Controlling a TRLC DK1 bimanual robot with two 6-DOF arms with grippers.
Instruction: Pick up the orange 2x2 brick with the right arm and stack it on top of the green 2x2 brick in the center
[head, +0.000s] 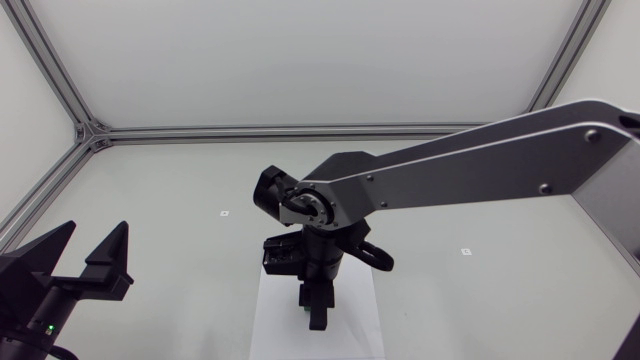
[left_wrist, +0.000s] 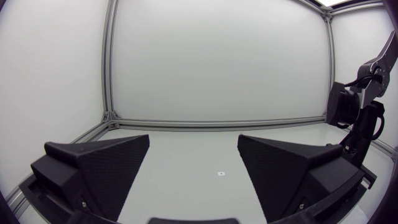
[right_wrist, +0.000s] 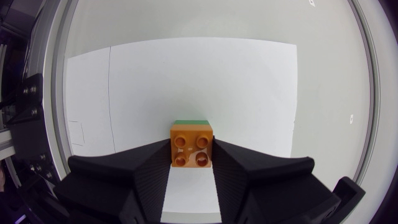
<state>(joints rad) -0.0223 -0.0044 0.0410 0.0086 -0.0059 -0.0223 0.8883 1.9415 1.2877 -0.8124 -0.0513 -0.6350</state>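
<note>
Viewing from the head camera: the desk (head: 170, 180) is a pale, matte grey-white surface, bounded at its far and left edges by aluminium rails (head: 250, 132) that meet in a corner. Two small square markers (head: 224, 213) sit on it well apart, one either side of the middle. A white sheet (head: 275, 320) lies flat at the near centre. My right arm (head: 480, 160) comes in from the right edge and hangs over this sheet, wrist pointing down. Right wrist camera: right jaws clamped on the orange 2x2 brick (right_wrist: 192, 144), one finger against each side, studs facing the camera. A thin strip of the green 2x2 brick (right_wrist: 191, 122) shows just past the orange brick's far edge, over the white sheet; I cannot tell whether the orange brick is seated on it or held just above. My left arm (head: 40, 300) sits at the near left of the desk, left jaws spread wide apart with nothing between them; through the gap I see bare desk and one marker.
</note>
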